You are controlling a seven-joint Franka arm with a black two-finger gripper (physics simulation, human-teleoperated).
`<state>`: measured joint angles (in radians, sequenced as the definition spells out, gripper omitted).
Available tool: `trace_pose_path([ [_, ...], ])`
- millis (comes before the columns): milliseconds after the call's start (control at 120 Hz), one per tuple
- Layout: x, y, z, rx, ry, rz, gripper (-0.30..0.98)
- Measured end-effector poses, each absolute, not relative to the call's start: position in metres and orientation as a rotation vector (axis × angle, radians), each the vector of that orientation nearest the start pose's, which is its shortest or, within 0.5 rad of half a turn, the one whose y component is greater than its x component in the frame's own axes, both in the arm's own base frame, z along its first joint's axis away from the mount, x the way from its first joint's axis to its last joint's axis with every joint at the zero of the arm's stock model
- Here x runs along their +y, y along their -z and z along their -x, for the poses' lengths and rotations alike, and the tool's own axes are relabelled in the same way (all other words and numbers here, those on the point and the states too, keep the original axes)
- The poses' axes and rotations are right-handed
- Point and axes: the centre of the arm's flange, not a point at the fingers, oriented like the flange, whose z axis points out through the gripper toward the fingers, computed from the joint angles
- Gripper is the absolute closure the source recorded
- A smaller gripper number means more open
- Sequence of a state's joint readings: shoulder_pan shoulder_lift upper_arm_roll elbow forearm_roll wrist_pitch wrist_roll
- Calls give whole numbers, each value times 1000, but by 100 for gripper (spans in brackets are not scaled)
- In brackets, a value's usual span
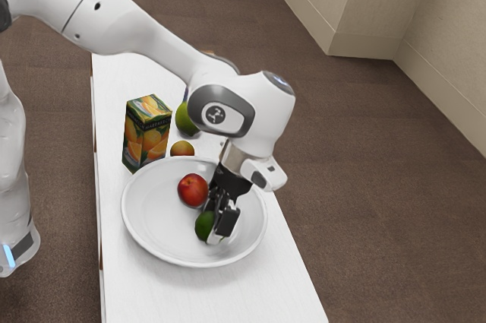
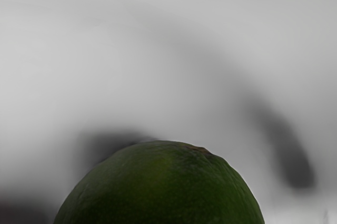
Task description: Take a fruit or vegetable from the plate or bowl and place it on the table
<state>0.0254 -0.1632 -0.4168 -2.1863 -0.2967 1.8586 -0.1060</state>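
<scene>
A dark green fruit (image 1: 203,226) sits in the white bowl (image 1: 154,220), right at the black gripper's (image 1: 216,226) lower end, toward the exterior view's left; whether it is gripped, I cannot tell.

Green fruit (image 1: 203,226) partly behind pincer (image 1: 216,230)

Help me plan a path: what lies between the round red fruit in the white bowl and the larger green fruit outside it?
In the exterior view, the bowl's rim and a small round orange fruit lie between them.
</scene>
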Motion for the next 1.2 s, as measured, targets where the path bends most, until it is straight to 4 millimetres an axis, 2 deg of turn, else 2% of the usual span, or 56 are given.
trace_pose_path([
  [167,-209,-434,-436,261,-368,3271,8],
  [442,-208,-435,-437,261,-351,3264,28],
  [700,-210,-440,-437,289,-301,3234,32],
  [792,-235,-462,-420,376,-222,3216,33],
  [908,-284,-526,-377,544,-57,3229,33],
  [975,-308,-549,-349,642,-27,3233,33],
  [1067,-334,-555,-318,752,-62,3225,33],
  [1142,-355,-549,-298,822,-109,3204,33],
  [1200,-364,-541,-291,849,-144,3192,33],
])
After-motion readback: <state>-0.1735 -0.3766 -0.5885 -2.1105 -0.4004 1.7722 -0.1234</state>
